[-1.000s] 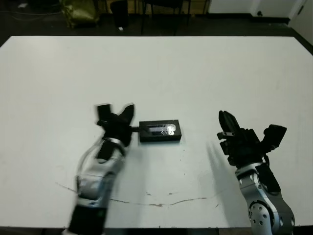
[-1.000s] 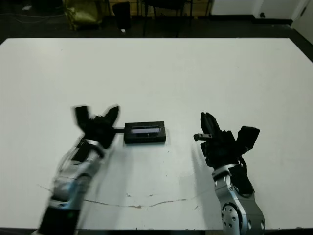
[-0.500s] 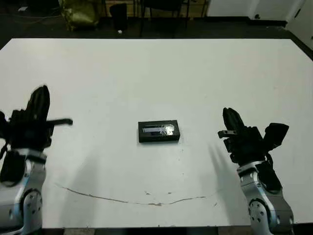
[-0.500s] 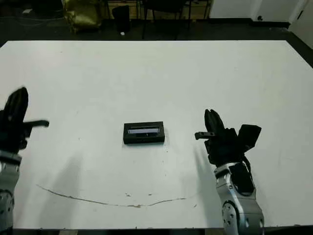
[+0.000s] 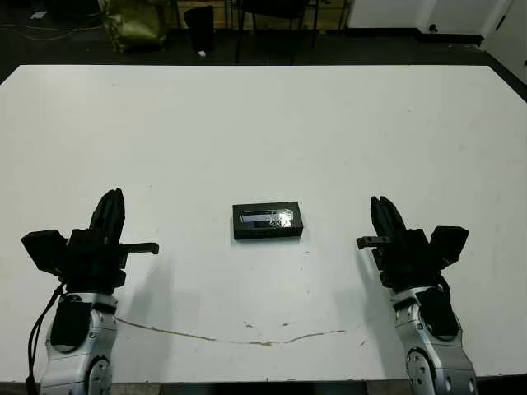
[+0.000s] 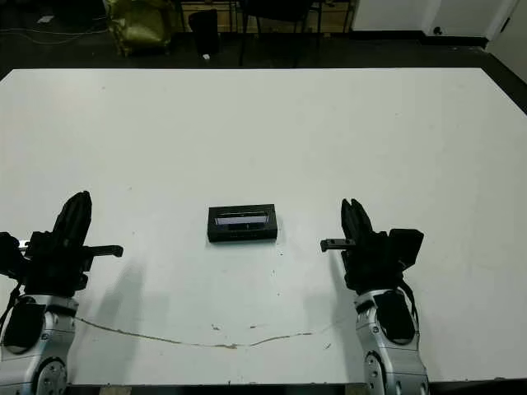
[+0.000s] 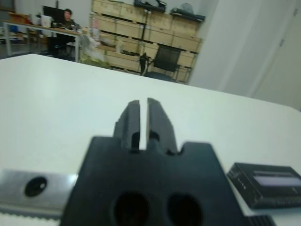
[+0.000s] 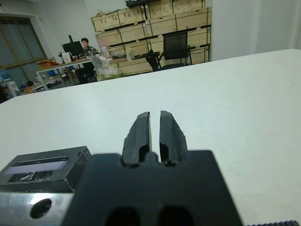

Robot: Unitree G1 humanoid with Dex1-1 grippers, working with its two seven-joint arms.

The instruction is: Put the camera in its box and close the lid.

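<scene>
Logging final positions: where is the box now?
In the head views the closed box sits mid-table, between the left gripper and right gripper, touching neither.

glossy-windowed black lid (image 5: 268, 220) – matt white table (image 5: 263, 123), scuffed – matt black fingers (image 8: 141, 134)

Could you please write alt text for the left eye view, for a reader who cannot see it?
A closed black box, its windowed lid on, sits mid-table. The left gripper and right gripper rest shut to either side, touching nothing.
</scene>
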